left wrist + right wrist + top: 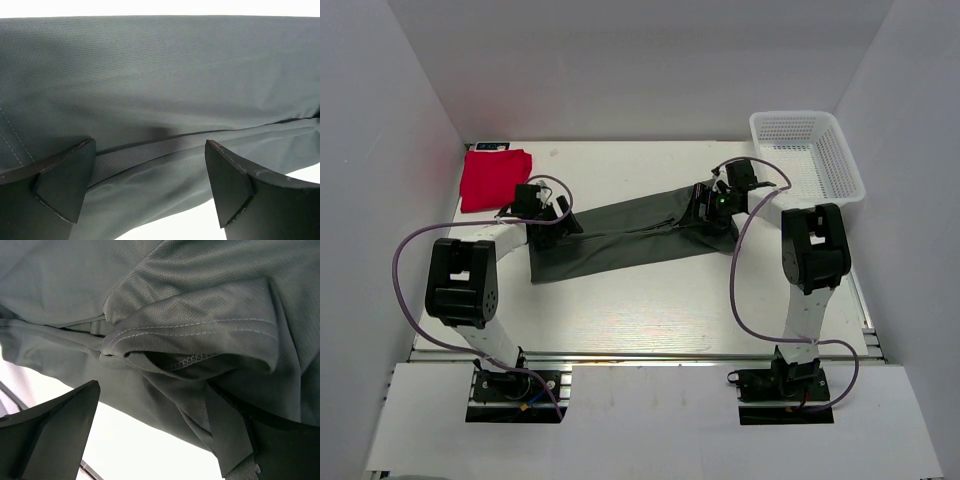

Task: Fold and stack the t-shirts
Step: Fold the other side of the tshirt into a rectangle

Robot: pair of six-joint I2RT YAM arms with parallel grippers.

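Snag risk at both ends of the grey-green t-shirt (620, 235)

Folded into a long band, the shirt lies slantwise across the middle of the worktop (650, 310), running from near the left edge up toward the far right corner, where a basket (850, 155) stands. The red t-shirt (492, 178) sits folded in the far left corner. The left claw (150, 145) is spread over the band's left end, with a folded edge running between its fingers. If it closes there it may catch only the upper layer, so a lift would peel the fold open. The right claw (155, 390) is also spread, and bunched sleeve cloth lies beneath its fingers. Pulling away could drag that end and rumple it. The slant, I judge, would also skew the next fold.
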